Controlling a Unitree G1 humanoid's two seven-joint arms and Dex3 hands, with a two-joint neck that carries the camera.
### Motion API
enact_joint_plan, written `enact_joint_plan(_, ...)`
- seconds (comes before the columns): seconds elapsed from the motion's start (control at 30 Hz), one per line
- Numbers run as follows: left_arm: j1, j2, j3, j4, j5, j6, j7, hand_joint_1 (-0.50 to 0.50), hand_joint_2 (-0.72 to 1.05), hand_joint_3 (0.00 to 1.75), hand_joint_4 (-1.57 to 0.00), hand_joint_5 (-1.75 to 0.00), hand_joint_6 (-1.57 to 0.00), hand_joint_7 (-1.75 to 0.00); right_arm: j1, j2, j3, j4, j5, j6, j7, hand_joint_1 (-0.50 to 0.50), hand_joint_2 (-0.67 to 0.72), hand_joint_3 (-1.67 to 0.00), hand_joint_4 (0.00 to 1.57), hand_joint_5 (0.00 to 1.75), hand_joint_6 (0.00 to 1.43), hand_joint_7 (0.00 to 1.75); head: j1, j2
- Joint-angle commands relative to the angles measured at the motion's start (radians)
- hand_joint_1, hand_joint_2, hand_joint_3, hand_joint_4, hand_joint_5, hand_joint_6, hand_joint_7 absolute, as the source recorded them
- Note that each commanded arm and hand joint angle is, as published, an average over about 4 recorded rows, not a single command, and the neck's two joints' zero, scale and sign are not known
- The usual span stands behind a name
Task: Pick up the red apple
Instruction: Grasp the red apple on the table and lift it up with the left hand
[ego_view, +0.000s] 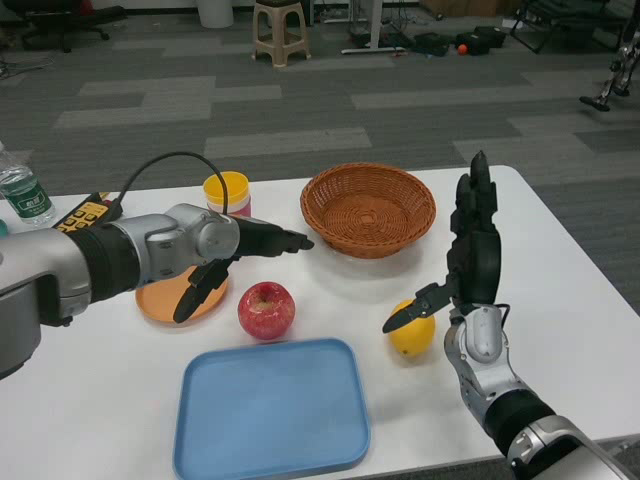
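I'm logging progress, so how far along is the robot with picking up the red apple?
Early. The left hand is open, stretched out level over the table just behind the red apple, not touching it. The apple sits on the table between the orange plate and the blue tray. The right hand waits upright by the lemon. Closing on the apple and lifting it remain.

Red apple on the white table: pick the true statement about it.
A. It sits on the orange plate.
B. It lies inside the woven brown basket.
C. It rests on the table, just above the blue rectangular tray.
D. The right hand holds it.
C: the red apple sits on the bare white table just beyond the far edge of the blue rectangular tray, and neither hand holds it.
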Motion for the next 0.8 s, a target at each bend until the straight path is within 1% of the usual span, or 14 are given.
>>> enact_joint_plan(0.03, -0.043, -0.017, -0.076, 0.01, 0.013, 0.018, 0.045, -0.5, -0.46, 0.09, 0.0, 0.0, -0.03, -0.14, -0.019, -0.012, 0.007, 0.007, 0.005, -0.004, -0.001, 0.0, 0.66, 0.0, 0.0, 0.0, 0.0, 0.0, 0.004, -0.002)
enact_joint_plan(0.2, -0.068, -0.038, -0.161, 0.01, 0.013, 0.045, 0.102, -0.5, -0.46, 0.09, 0.0, 0.0, -0.05, -0.14, -0.02, -0.012, 0.008, 0.009, 0.006, -0.003, -0.002, 0.0, 0.66, 0.0, 0.0, 0.0, 0.0, 0.0, 0.0, 0.001)
enact_joint_plan(0.33, -0.077, -0.061, -0.207, 0.019, -0.002, 0.058, 0.141, -0.5, -0.46, 0.09, 0.0, 0.0, -0.05, -0.14, -0.023, -0.012, 0.011, 0.011, 0.006, -0.002, -0.002, 0.0, 0.66, 0.0, 0.0, 0.0, 0.0, 0.0, -0.002, 0.007)
enact_joint_plan(0.43, -0.082, -0.082, -0.226, 0.027, -0.003, 0.075, 0.169, -0.5, -0.46, 0.09, 0.0, 0.0, -0.05, -0.14, -0.026, -0.012, 0.012, 0.013, 0.006, -0.002, -0.002, 0.0, 0.66, 0.0, 0.0, 0.0, 0.0, 0.0, -0.001, 0.007)
enact_joint_plan(0.57, -0.083, -0.108, -0.242, 0.044, -0.002, 0.079, 0.209, -0.5, -0.37, 0.09, 0.0, 0.0, -0.05, -0.14, -0.026, -0.012, 0.013, 0.017, 0.006, -0.002, -0.002, 0.0, 0.66, 0.0, 0.0, 0.0, 0.0, 0.0, -0.003, 0.009)
enact_joint_plan(0.8, -0.075, -0.137, -0.253, 0.072, -0.002, 0.072, 0.266, -0.5, -0.37, 0.09, 0.0, 0.0, -0.05, -0.14, -0.026, -0.011, 0.009, 0.016, 0.006, -0.003, -0.002, 0.0, 0.68, 0.0, 0.0, 0.0, 0.0, 0.0, -0.008, 0.007)
